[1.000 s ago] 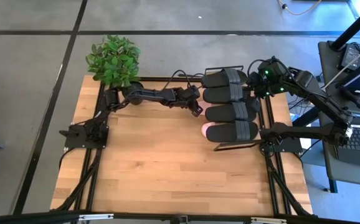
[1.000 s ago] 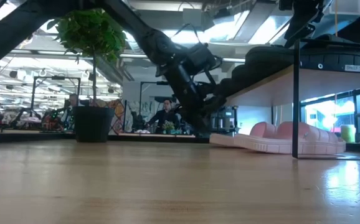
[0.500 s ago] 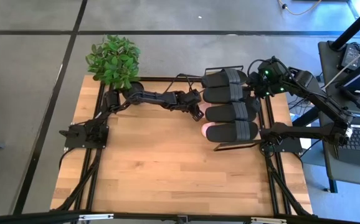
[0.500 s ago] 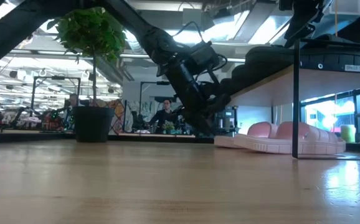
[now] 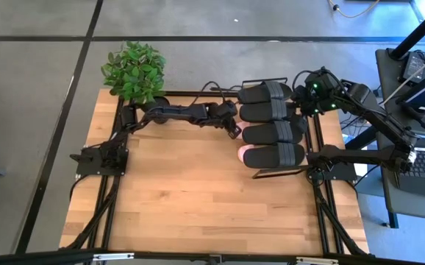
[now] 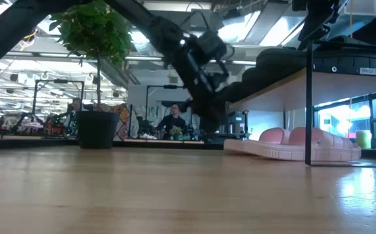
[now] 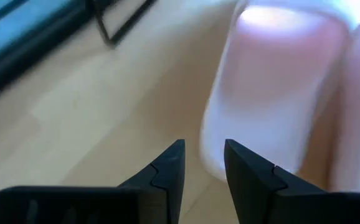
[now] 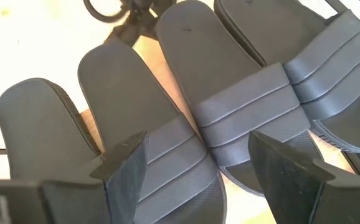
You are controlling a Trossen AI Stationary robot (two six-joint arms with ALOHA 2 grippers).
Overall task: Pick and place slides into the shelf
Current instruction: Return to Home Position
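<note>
Several black slides [image 5: 271,121] lie side by side on top of the shelf [image 5: 279,172] at the table's far right. In the low view, pale pink slides [image 6: 302,144] rest flat on the tabletop under the shelf board [image 6: 347,68]. From above, two pink toes show. My left gripper [image 7: 202,158] hovers just left of the shelf [image 5: 233,129], slanting down. Its fingers stand a little apart with nothing between them, and a pink slide [image 7: 279,81] lies just ahead. My right gripper [image 8: 198,162] hangs wide open above the black slides [image 8: 167,124], over the shelf's far end [image 5: 304,101].
A potted plant [image 5: 134,71] stands at the table's far left corner. The shelf's thin black leg [image 6: 308,104] stands in front of the pink slides. The near half of the wooden tabletop [image 5: 198,199] is bare board. People and desks show in the room behind.
My left gripper has risen a little and drawn back slightly from the pink slide under the shelf, with its fingers as far apart as before. A pink slide has shifted slightly right, and the right arm has kept still.
</note>
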